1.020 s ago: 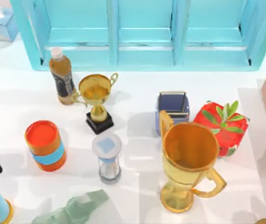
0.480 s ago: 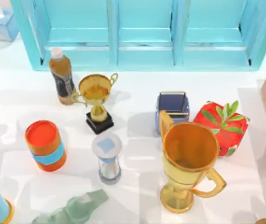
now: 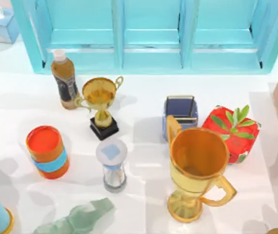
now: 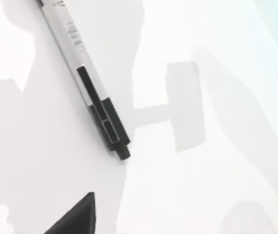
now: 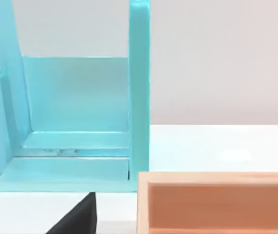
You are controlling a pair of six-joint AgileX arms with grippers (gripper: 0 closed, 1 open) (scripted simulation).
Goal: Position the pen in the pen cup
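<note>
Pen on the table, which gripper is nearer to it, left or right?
Left. The left gripper hangs over the pen, which lies flat on the table. The right gripper faces the turquoise shelf and wooden box at the table's right.

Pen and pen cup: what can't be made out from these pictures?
- Pen: left wrist view's edge cuts off its tip end, and its place on the table cannot be told.
- Pen cup: top view, the large gold trophy covers its near wall.
- Cup's inside: mostly out of sight.
</note>
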